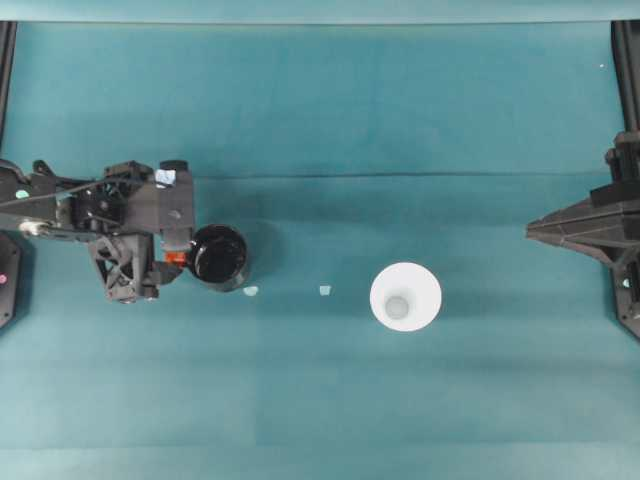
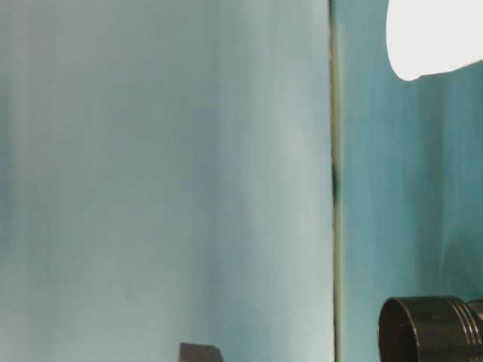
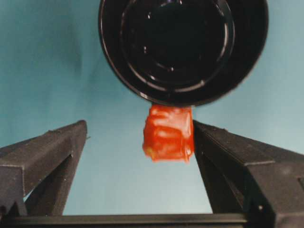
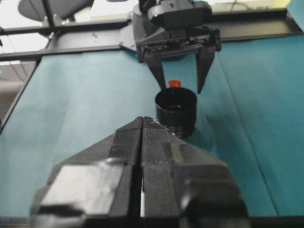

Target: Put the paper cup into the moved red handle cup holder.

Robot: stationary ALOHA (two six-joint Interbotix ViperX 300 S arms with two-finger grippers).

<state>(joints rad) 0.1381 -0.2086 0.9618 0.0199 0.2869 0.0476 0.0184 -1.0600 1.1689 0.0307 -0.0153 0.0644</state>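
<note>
Paper cup (image 1: 405,297) stands upright, rim up, on the teal tabletop (image 1: 400,120), a little right of the middle and nearer the front edge than the back in the overhead view. Well to its left sits the red handle cup holder (image 1: 218,257), its orange-red handle (image 1: 174,257) pointing at the left gripper (image 1: 172,252). Two small pale scraps (image 1: 324,290) lie on the cloth between holder and cup. The right gripper (image 1: 530,232) hangs by the right edge, well apart from the cup.

At table level, the white cup (image 2: 438,34) and the black holder (image 2: 430,328) stand far apart with bare cloth between them.

From the left wrist, the handle (image 3: 168,133) lies between the spread fingers (image 3: 228,156), touching the one on the picture's right and clear of the other; the holder (image 3: 183,47) is just beyond the tips.

From the right wrist, the right gripper's (image 4: 141,124) jaws are pressed together on nothing. Beyond them stands the holder (image 4: 175,111), with the left gripper (image 4: 180,80) open astride its handle (image 4: 174,83).
</note>
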